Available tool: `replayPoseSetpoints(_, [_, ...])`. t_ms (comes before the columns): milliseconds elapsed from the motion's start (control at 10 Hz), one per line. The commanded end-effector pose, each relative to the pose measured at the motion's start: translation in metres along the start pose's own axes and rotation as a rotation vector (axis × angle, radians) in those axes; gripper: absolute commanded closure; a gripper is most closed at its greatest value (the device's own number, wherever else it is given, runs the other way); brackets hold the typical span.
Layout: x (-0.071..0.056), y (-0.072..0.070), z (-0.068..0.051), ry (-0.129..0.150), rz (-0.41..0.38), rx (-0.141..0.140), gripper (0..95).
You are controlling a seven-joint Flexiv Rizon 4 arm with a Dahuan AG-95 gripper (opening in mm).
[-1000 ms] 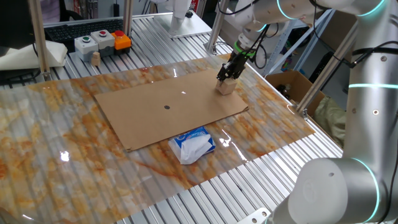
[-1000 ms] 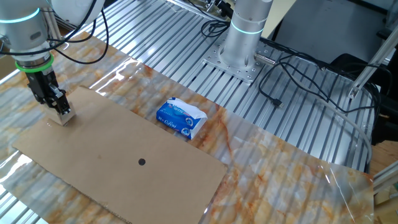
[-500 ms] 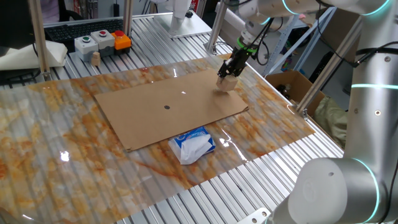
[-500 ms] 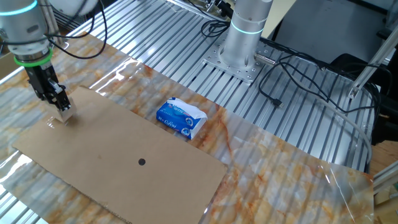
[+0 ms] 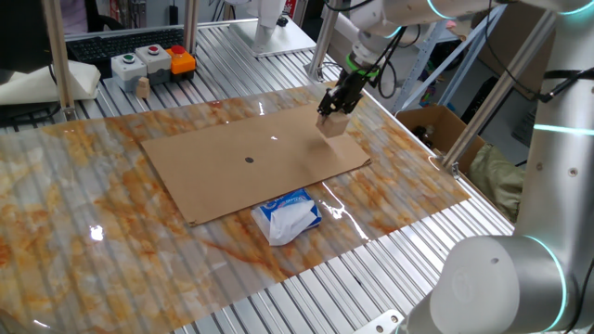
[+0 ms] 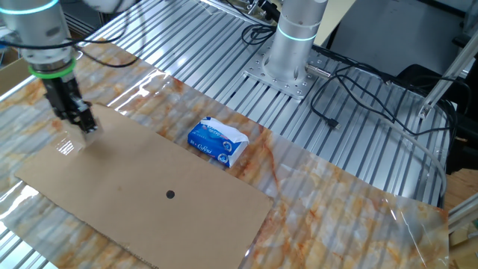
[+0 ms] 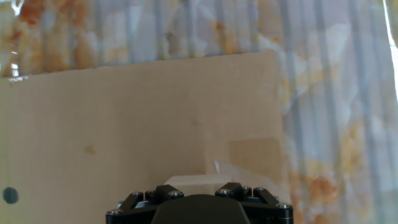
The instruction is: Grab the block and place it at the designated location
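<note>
The block (image 5: 332,124), a small tan wooden cube, is held between my gripper's (image 5: 330,113) fingers a little above the far right part of the brown cardboard sheet (image 5: 278,176). In the other fixed view the gripper (image 6: 84,122) is shut on the block (image 6: 89,128) over the sheet's (image 6: 112,187) left corner. The hand view shows the block's top (image 7: 193,182) just past the fingers. The black dot (image 5: 249,159) lies near the middle of the sheet; it also shows in the other fixed view (image 6: 170,195) and at the hand view's left edge (image 7: 9,195).
A blue-and-white tissue packet (image 5: 288,215) lies by the sheet's near edge, also in the other fixed view (image 6: 216,140). A button box (image 5: 153,61) and a small wooden peg (image 5: 143,86) stand at the back. An open cardboard box (image 5: 432,125) sits to the right.
The gripper has risen with the block off the cardboard and shifted slightly toward the middle of the sheet.
</note>
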State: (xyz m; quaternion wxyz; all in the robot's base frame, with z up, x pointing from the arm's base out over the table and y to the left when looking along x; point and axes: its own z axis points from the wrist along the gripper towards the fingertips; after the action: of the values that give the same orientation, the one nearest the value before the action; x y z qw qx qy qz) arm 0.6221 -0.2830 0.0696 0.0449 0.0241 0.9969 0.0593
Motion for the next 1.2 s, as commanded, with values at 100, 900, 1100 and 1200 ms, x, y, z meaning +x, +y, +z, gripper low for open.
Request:
replayPoseSetpoints(100, [0.004,0.008,-0.001,0.000,0.003,0.004,95.0])
replayPoseSetpoints(900, [0.018,0.075,0.007,-0.004,0.051,0.043,95.0])
replayPoseSetpoints(1100, [0.020,0.087,0.011,-0.004,0.078,0.047,95.0])
replayPoseSetpoints(1200, [0.020,0.090,0.013,-0.004,0.080,0.048,95.0])
